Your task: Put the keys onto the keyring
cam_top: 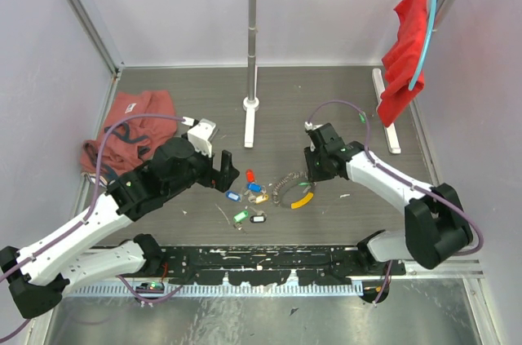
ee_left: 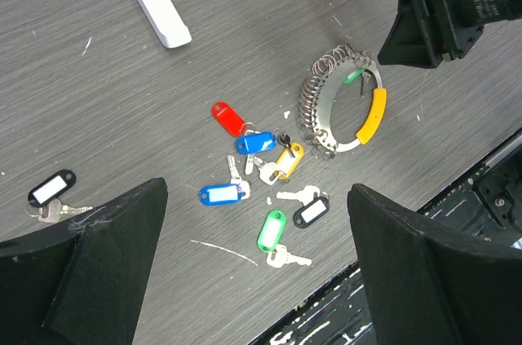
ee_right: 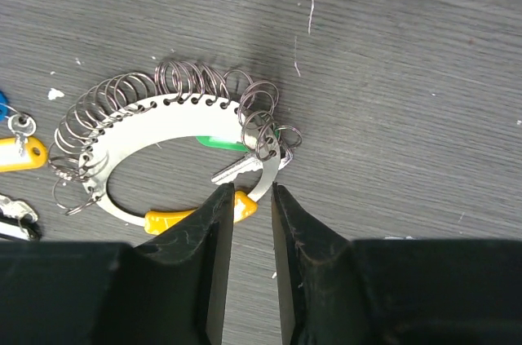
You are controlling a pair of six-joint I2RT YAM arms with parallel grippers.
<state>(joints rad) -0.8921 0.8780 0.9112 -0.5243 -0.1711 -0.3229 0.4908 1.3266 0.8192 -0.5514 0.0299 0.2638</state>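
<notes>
1. Step in hand, as I judge it: steadying the keyring (ee_right: 163, 129) so keys can be threaded. 1 green-tagged key (ee_right: 222, 143) looks already hung on it.
2. Right gripper (ee_right: 251, 194): jaws drawn close with only a narrow slit, tips at the ring's rim just beside the orange grip (ee_right: 167, 218). I cannot tell whether they pinch the rim or merely hover over it.
3. Left gripper (ee_left: 257, 188): jaws wide apart, holding nothing, poised above the loose keys (ee_left: 257, 143).
4. The keyring lies flat on the table (ee_right: 408, 76), between the 2 grippers, just right of the key cluster.
5. The next move probably calls for a firm hold on the rim, then a precise pinch on 1 tag. The red tag (ee_left: 228, 117) sits right beside a blue one; another black-tagged key (ee_left: 50, 190) lies well off to the side.
6. Materials:
   - The ring is a thin, flat, pale metal oval, punched with holes, each carrying a small wire split ring.
   - The tags are smooth oblong plastic with paper windows.
   - The keys are small, flat, bright metal, and likely to slip.
   - The tabletop is dark grey with a brushed grain.
</notes>
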